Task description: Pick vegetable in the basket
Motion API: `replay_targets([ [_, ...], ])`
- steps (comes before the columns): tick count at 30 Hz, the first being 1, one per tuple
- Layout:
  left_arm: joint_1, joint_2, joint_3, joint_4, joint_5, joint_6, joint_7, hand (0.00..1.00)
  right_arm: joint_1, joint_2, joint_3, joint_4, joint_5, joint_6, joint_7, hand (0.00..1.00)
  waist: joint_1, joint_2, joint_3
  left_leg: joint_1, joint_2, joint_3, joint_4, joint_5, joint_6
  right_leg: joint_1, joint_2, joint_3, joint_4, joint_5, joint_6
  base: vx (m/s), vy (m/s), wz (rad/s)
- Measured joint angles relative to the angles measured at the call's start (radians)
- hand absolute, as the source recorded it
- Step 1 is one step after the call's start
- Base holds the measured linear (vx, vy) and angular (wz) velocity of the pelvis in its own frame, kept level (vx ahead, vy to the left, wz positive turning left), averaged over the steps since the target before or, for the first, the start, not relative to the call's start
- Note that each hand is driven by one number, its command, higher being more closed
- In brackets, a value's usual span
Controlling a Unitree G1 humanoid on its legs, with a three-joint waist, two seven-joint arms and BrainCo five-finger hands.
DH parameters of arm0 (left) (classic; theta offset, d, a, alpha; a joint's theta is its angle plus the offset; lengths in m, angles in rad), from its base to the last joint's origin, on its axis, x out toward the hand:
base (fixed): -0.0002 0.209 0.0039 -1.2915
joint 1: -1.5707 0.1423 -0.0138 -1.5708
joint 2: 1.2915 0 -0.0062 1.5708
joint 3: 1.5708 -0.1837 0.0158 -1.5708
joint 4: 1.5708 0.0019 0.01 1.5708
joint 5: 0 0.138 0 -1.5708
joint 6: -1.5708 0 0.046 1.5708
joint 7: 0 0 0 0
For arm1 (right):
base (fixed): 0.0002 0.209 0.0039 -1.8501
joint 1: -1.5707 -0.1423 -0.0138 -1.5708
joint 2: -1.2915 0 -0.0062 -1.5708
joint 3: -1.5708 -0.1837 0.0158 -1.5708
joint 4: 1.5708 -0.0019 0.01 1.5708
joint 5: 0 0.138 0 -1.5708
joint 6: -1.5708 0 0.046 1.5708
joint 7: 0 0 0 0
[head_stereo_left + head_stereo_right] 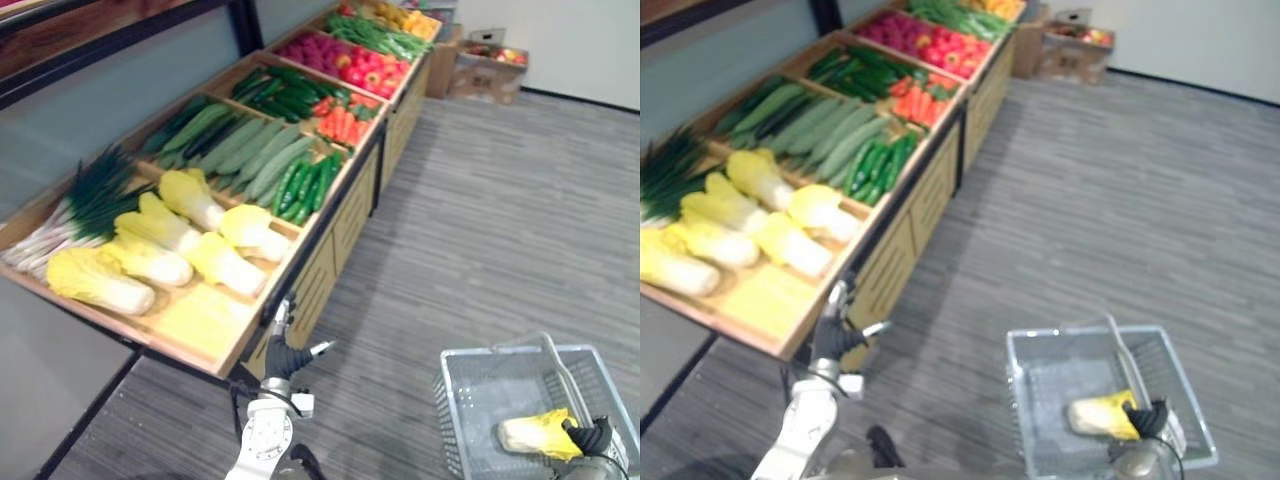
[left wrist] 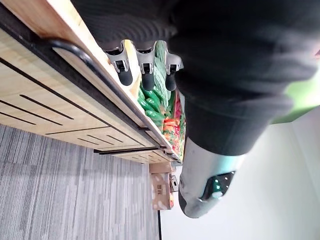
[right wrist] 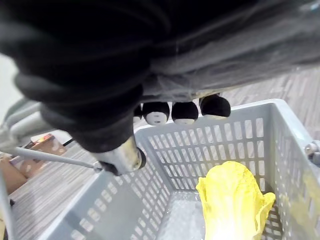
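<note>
A grey plastic basket (image 1: 468, 388) hangs low at my right, and one yellow napa cabbage (image 1: 535, 433) lies inside it on the bottom (image 3: 232, 200). My right hand (image 1: 592, 437) is curled round the basket's handle (image 3: 121, 158). At the front edge of the wooden display shelf (image 1: 235, 350), my left hand (image 1: 283, 357) is raised with its fingers (image 2: 145, 67) straight and nothing in them. Just beyond that hand, several more napa cabbages (image 1: 215, 260) lie in the nearest shelf compartment.
Along the shelf lie green onions (image 1: 85, 205), pale gourds (image 1: 255, 150), cucumbers (image 1: 305, 185), carrots (image 1: 340, 120) and red fruit (image 1: 345, 60). Cardboard boxes (image 1: 490, 65) stand at the far end by the wall. Grey carpet floor (image 1: 500, 230) stretches to the right of the shelf.
</note>
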Motion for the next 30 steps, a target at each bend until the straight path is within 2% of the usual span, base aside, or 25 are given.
replay_targets([
  [1, 0.002, -0.005, 0.004, 0.006, 0.0, 0.0, 0.004, 0.0, 0.0, 0.0, 0.0, 0.0, 0.0, 0.0, -0.002, 1.0, -0.003, 0.011, -0.002, 0.0, 0.014, -0.004, 0.004, 0.008, -0.003, 0.01, 0.013, 0.0, -0.02, -0.008, -0.001, -0.2, -0.251, -0.31],
  [2, 0.003, -0.01, 0.005, 0.018, 0.002, 0.0, 0.007, 0.0, 0.004, 0.0, 0.0, -0.002, 0.0, -0.002, -0.005, 1.0, -0.006, 0.02, 0.006, 0.001, 0.041, -0.017, 0.003, 0.028, -0.018, 0.025, 0.048, -0.006, -0.056, -0.012, -0.003, -0.26, -0.268, -0.32],
  [4, 0.002, -0.013, 0.003, 0.027, 0.021, 0.001, 0.013, 0.0, 0.018, -0.002, -0.002, -0.003, 0.001, -0.009, -0.017, 1.0, -0.012, 0.052, 0.024, 0.011, 0.072, -0.063, -0.015, 0.074, -0.039, 0.045, 0.09, -0.014, -0.069, -0.018, -0.015, -0.26, -0.241, -0.12],
  [6, 0.033, -0.013, -0.009, 0.03, 0.025, 0.0, 0.015, 0.0, 0.043, -0.005, -0.004, -0.008, 0.001, -0.011, -0.03, 1.0, -0.028, 0.053, 0.033, 0.054, 0.047, -0.147, -0.096, 0.171, -0.073, 0.05, 0.096, -0.017, -0.035, -0.035, -0.045, -0.22, -0.155, 0.07],
  [7, 0.041, -0.012, -0.013, 0.03, 0.025, 0.001, 0.015, 0.0, 0.045, -0.007, -0.004, -0.008, 0.0, -0.011, -0.03, 1.0, -0.027, 0.052, 0.035, 0.068, 0.027, -0.199, -0.121, 0.199, -0.087, 0.05, 0.089, -0.007, -0.026, -0.04, -0.048, -0.17, -0.135, -0.18],
  [8, 0.056, -0.014, -0.031, 0.03, 0.024, 0.0, 0.014, 0.0, 0.043, -0.02, -0.002, -0.005, 0.0, -0.01, -0.031, 1.0, -0.021, 0.052, 0.038, 0.088, -0.018, -0.327, -0.144, 0.211, -0.104, 0.04, 0.072, 0.018, -0.012, -0.05, -0.052, -0.13, -0.086, -0.48],
  [9, 0.067, -0.018, -0.045, 0.029, 0.021, -0.002, 0.006, 0.0, 0.036, -0.036, 0.006, 0.001, 0.0, -0.007, -0.037, 1.0, -0.009, 0.055, 0.039, 0.103, -0.071, -0.453, -0.13, 0.166, -0.157, 0.022, 0.06, 0.054, -0.011, -0.043, -0.044, -0.12, -0.058, -0.5],
  [10, 0.067, -0.018, -0.047, 0.029, 0.02, -0.002, 0.003, 0.0, 0.035, -0.038, 0.008, 0.001, 0.0, -0.006, -0.038, 1.0, -0.005, 0.056, 0.039, 0.107, -0.079, -0.476, -0.126, 0.154, -0.165, 0.017, 0.059, 0.062, -0.011, -0.042, -0.043, -0.1, -0.004, -0.7],
  [11, 0.068, -0.018, -0.054, 0.029, 0.019, -0.005, -0.006, 0.0, 0.028, -0.041, 0.017, 0.001, 0.0, -0.006, -0.045, 1.0, 0.008, 0.059, 0.04, 0.118, -0.107, -0.534, -0.106, 0.092, -0.181, -0.012, 0.055, 0.099, -0.012, -0.031, -0.045, -0.07, 0.043, -0.72],
  [12, 0.069, -0.018, -0.056, 0.029, 0.019, -0.01, -0.011, 0.0, 0.023, -0.041, 0.023, 0.001, 0.0, -0.007, -0.046, 1.0, 0.011, 0.063, 0.041, 0.127, -0.112, -0.547, -0.1, 0.039, -0.177, -0.031, 0.057, 0.116, -0.012, -0.026, -0.036, -0.04, 0.055, -0.7],
  [14, 0.069, -0.018, -0.058, 0.03, 0.017, -0.013, -0.016, 0.0, 0.028, -0.044, 0.024, 0.001, -0.001, -0.007, -0.046, 1.0, 0.006, 0.067, 0.043, 0.135, -0.117, -0.545, -0.105, -0.001, -0.176, -0.03, 0.055, 0.116, -0.013, -0.018, -0.021, 0.02, 0.084, -0.15],
  [15, 0.066, -0.015, -0.057, 0.03, 0.016, -0.015, -0.023, 0.0, 0.03, -0.042, 0.024, 0.001, -0.001, -0.007, -0.045, 1.0, -0.007, 0.068, 0.042, 0.135, -0.133, -0.544, -0.116, -0.024, -0.174, -0.029, 0.037, 0.112, -0.022, -0.006, 0.0, 0.05, 0.133, 0.12],
  [17, 0.061, -0.009, -0.058, 0.03, 0.014, -0.015, -0.029, 0.0, 0.036, -0.036, 0.023, 0.001, 0.0, -0.008, -0.045, 1.0, -0.01, 0.066, 0.044, 0.137, -0.147, -0.547, -0.132, -0.02, -0.168, -0.012, 0.022, 0.107, -0.054, 0.019, 0.008, 0.03, 0.12, 0.18],
  [20, 0.058, 0.004, -0.059, 0.032, -0.025, -0.015, -0.041, 0.0, 0.039, -0.033, 0.008, 0.002, 0.0, -0.009, -0.045, 1.0, -0.01, 0.063, 0.046, 0.152, -0.177, -0.571, -0.191, 0.012, -0.157, 0.032, 0.005, 0.064, -0.132, 0.059, 0.012, 0.02, 0.078, 0.33],
  [21, 0.051, 0.011, -0.058, 0.042, -0.025, -0.015, -0.048, 0.0, 0.036, -0.03, 0.004, 0.002, 0.001, -0.009, -0.046, 1.0, -0.023, 0.058, 0.048, 0.166, -0.185, -0.583, -0.245, 0.047, -0.156, 0.04, -0.004, 0.038, -0.145, 0.065, 0.019, 0.0, -0.011, 0.36],
  [26, 0.048, 0.022, -0.052, 0.05, -0.055, -0.014, -0.051, 0.0, -0.015, -0.022, 0.01, 0.038, 0.001, -0.009, -0.046, 1.0, -0.026, 0.06, 0.048, 0.236, -0.191, -0.572, -0.423, 0.143, -0.157, 0.037, 0.0, 0.033, -0.162, 0.087, 0.026, -0.01, -0.011, 0.06],
  [28, 0.042, 0.023, -0.048, 0.066, -0.059, -0.014, -0.051, 0.0, -0.027, -0.015, 0.011, 0.042, 0.001, -0.009, -0.046, 1.0, -0.022, 0.057, 0.048, 0.24, -0.189, -0.562, -0.444, 0.149, -0.156, 0.027, 0.001, 0.043, -0.172, 0.094, 0.029, -0.03, 0.021, -0.2],
  [30, 0.043, 0.026, -0.028, 0.085, -0.062, -0.009, -0.051, 0.0, -0.048, -0.003, 0.03, 0.046, 0.001, -0.009, -0.044, 1.0, 0.001, 0.047, 0.049, 0.239, -0.185, -0.517, -0.445, 0.149, -0.155, 0.003, 0.005, 0.089, -0.196, 0.117, 0.032, -0.03, 0.035, -0.52],
])
